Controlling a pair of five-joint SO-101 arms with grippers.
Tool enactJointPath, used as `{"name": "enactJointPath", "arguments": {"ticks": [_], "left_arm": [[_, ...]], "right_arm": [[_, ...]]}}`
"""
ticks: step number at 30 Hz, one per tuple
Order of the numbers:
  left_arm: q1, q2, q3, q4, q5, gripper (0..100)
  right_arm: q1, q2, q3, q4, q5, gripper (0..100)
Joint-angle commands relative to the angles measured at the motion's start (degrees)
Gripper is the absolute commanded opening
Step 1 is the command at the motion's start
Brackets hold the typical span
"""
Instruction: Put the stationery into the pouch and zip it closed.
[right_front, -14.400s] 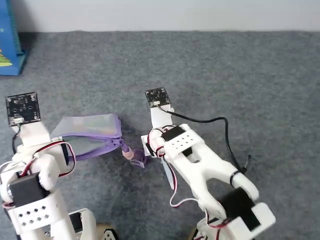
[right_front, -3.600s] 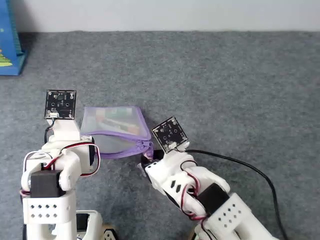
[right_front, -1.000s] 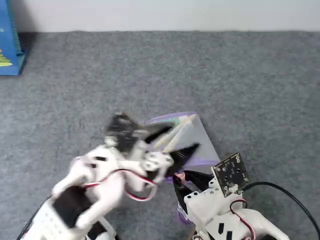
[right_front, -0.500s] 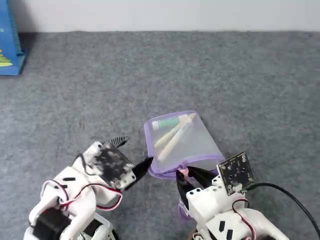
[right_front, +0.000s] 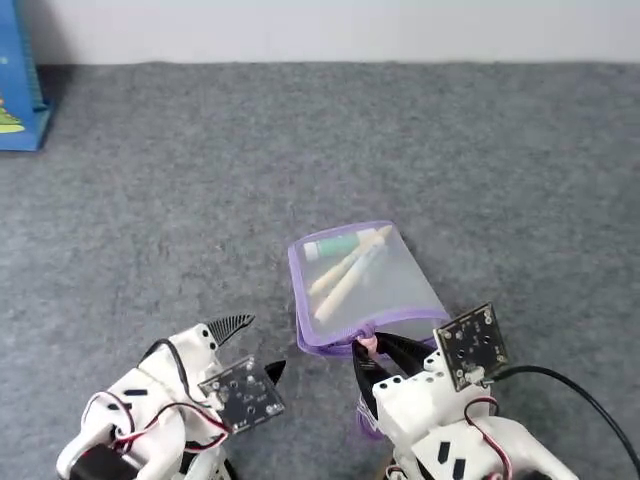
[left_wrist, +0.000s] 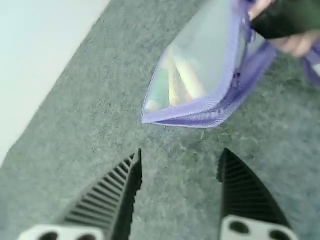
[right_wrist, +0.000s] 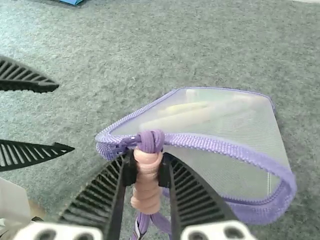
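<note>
The translucent purple pouch (right_front: 372, 290) is held up off the grey table at its near edge, and pens and other stationery (right_front: 345, 268) show through its side. My right gripper (right_front: 368, 352) is at the pouch's near corner, shut on the pink zipper pull (right_wrist: 146, 176). In the right wrist view the pouch (right_wrist: 220, 132) stretches away from that gripper (right_wrist: 146, 161), and the zip edge gapes open to the right of the pull. My left gripper (right_front: 255, 347) stands open to the near left of the pouch, apart from it. In its own view the left gripper (left_wrist: 177, 185) holds nothing, with the pouch (left_wrist: 205, 80) beyond it.
A blue box (right_front: 16, 85) stands at the far left corner by the white wall. Bare grey table (right_front: 480, 160) stretches behind and to both sides of the pouch. The left gripper's black fingers (right_wrist: 27, 80) show beside the pouch in the right wrist view.
The left arm has pulled back from the pouch toward the near left edge. The pouch and the right gripper have stayed put over the last half second.
</note>
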Motion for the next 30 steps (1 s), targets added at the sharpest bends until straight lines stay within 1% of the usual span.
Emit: {"name": "enactJointPath", "arguments": {"ticks": [1,4,8,12,18,22,26,30], "left_arm": [[3.52,-0.44,2.68,-1.93,-2.02,24],[5.54,-0.44,6.55,-6.15,-1.93,24],[5.8,-0.44,9.71,-11.87,-1.67,24],[6.33,-0.44,9.54,-13.19,-0.7,24],[13.8,-0.44,10.07,-14.33,4.31,24],[13.89,-0.44,12.79,-18.55,4.92,24],[13.89,-0.44,16.66,-23.91,8.26,22],[13.89,-0.53,19.03,-26.55,8.26,20]], "right_arm": [[0.75,0.92,-2.46,-1.19,-0.44,0.7],[0.75,0.92,-2.46,-0.92,-0.44,0.7],[0.75,0.92,-0.7,-1.01,-0.35,0.7],[0.75,0.84,-0.62,-1.1,-0.35,0.7],[0.66,0.75,-0.53,-1.19,-0.35,0.7],[0.66,0.31,-0.53,-0.84,-0.44,0.7],[0.66,0.31,-0.53,-0.84,-0.53,0.7],[0.66,0.31,-0.53,-0.84,-0.62,0.7]]}}
